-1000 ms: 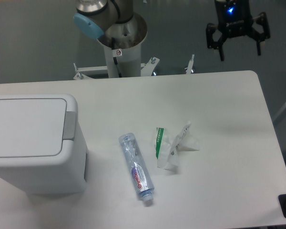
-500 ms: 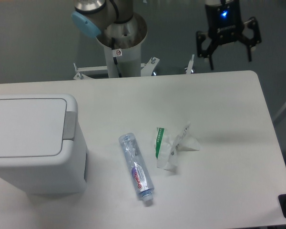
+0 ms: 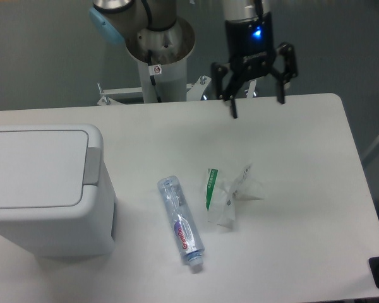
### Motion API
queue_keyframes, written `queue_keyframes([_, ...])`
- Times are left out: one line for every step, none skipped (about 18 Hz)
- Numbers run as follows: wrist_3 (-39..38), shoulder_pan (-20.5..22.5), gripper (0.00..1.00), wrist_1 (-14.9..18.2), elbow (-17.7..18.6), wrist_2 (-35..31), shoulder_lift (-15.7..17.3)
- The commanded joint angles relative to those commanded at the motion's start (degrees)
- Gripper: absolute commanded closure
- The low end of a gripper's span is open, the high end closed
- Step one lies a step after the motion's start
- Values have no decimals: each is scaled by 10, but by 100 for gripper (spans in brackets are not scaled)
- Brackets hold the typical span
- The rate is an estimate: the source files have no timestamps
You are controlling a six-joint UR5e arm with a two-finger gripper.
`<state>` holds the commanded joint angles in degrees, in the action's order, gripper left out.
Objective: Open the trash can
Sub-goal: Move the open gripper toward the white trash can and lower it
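Observation:
The trash can (image 3: 44, 189) is a large boxy white bin at the table's left edge. Its flat lid (image 3: 35, 167) lies shut, with a grey hinge strip (image 3: 93, 165) along its right side. My gripper (image 3: 257, 105) hangs above the table's far edge, right of centre, well away from the trash can. Its two black fingers are spread wide and hold nothing.
A clear plastic bottle (image 3: 181, 222) lies on the table right of the trash can. A crumpled clear wrapper with a green stripe (image 3: 225, 197) lies right of the bottle. The arm's base column (image 3: 159, 66) stands behind the table's far edge.
My gripper has moved left and down, from the upper right beyond the table to just over the table's far edge. Its fingers stay spread. The trash can lid has not moved.

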<state>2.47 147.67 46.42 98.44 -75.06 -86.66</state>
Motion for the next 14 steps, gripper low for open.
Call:
queue_keyframes([-1, -12, 0, -4, -2, 7, -6])
queue_keyframes([-1, -25, 0, -5, -3, 10, -9])
queue_keyframes([-1, -37, 0, -5, -4, 11, -11])
queue_keyframes([-1, -48, 0, -5, -4, 11, -19])
queue_keyframes([0, -63, 0, -6, -7, 11, -27])
queue_keyframes([1, -76, 0, -9, -9, 10, -35])
queue_keyframes([2, -89, 0, -9, -14, 10, -43])
queue_keyframes([1, -100, 0, -9, -18, 10, -49])
queue_keyframes([1, -109, 0, -9, -20, 10, -53])
queue_keyframes([1, -118, 0, -9, -20, 10, -55])
queue_keyframes([1, -127, 0, -9, -20, 10, -56])
queue_keyframes([0, -135, 0, -9, -19, 10, -57])
queue_keyframes([-1, -142, 0, -9, -18, 10, -58])
queue_keyframes([-1, -146, 0, -9, -17, 10, -59])
